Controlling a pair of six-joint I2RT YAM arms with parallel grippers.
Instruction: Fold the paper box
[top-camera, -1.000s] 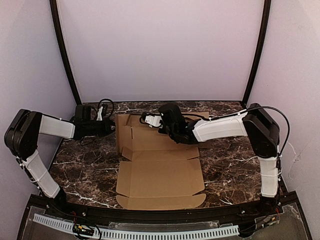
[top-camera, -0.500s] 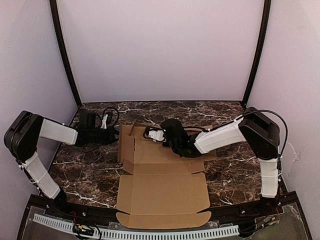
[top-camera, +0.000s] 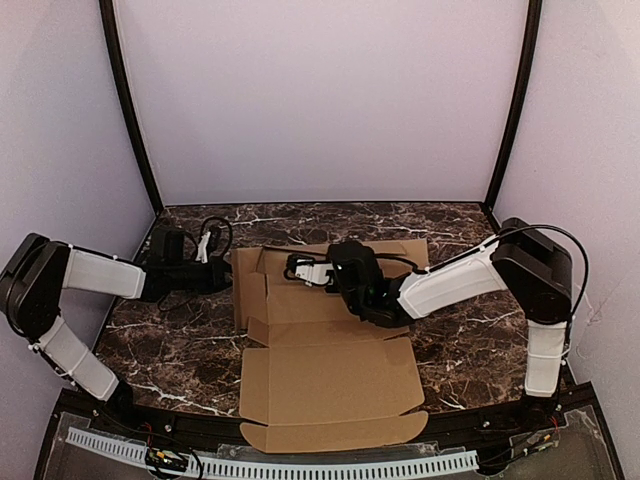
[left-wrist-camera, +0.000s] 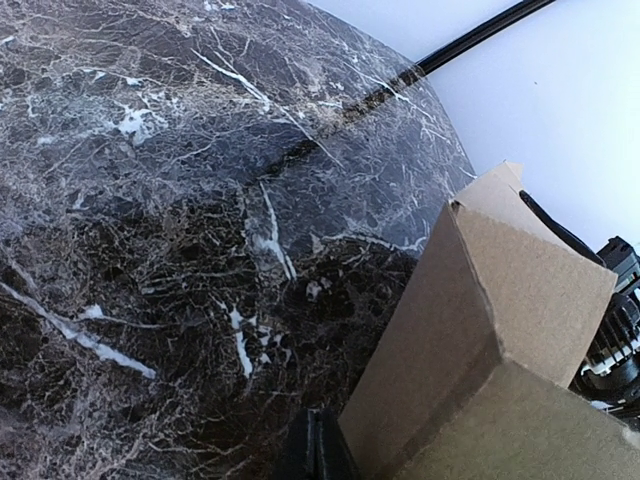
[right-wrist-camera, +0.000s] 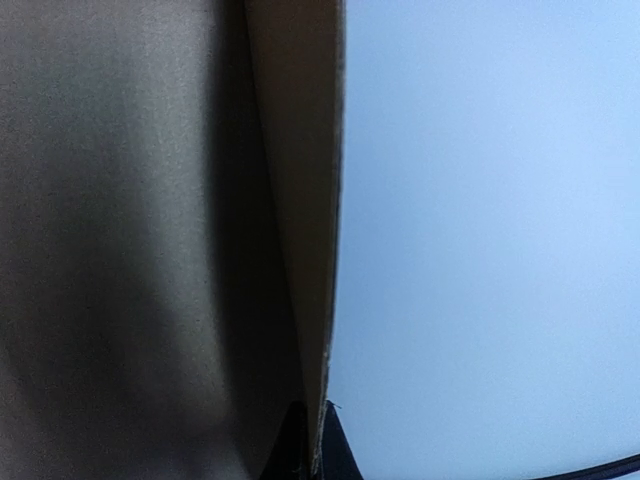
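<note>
While most of the box (top-camera: 325, 375) lies flat on the desk (top-camera: 470, 340) seen from above, its far-left flap (top-camera: 243, 285) stands up. The left gripper (top-camera: 222, 273) is closed at that flap and the right gripper (top-camera: 298, 268) is closed over the far panel. Left wrist: the flap rises upright from the pinched-shut fingertips. Right wrist: a thin cardboard edge runs down into the closed jaws, so it is gripped. Light, stiff between creases and easily dented, the sheet probably folds best held by flap edges near a crease.
</note>
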